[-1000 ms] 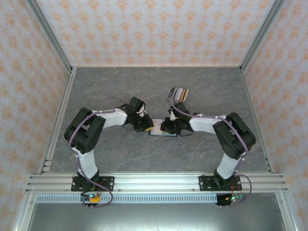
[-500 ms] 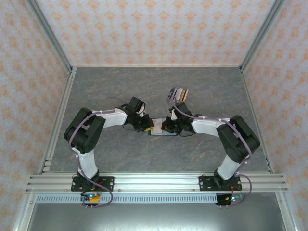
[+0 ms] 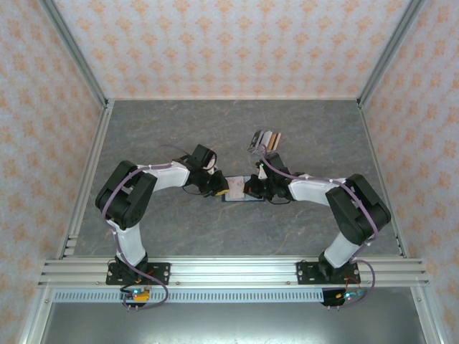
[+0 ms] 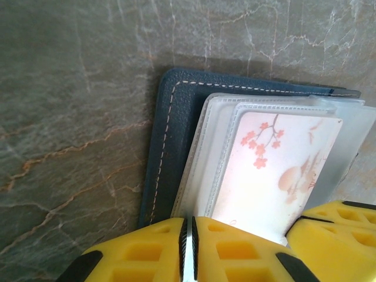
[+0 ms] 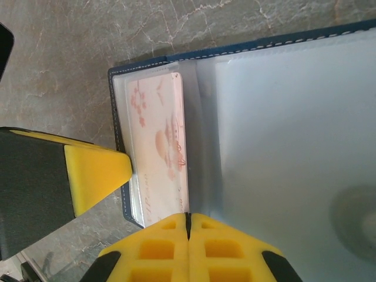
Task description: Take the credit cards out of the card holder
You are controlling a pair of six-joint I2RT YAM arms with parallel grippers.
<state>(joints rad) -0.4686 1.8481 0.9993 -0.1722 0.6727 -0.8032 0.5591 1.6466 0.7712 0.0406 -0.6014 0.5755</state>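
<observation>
Lying open on the counter [image 3: 179,129] between the two arms, the navy card holder [image 3: 240,197] shows clear sleeves, one with a pink blossom card [image 4: 276,170] tucked inside. At its left edge the left pincer [image 4: 188,235] pinches those sleeves, a thin pale sliver between its pads; the right pincer [image 5: 188,226] is pressed fully together at the card's edge, grip on anything unclear. A small striped stack of cards [image 3: 264,140] rests farther back, apart from the holder.
</observation>
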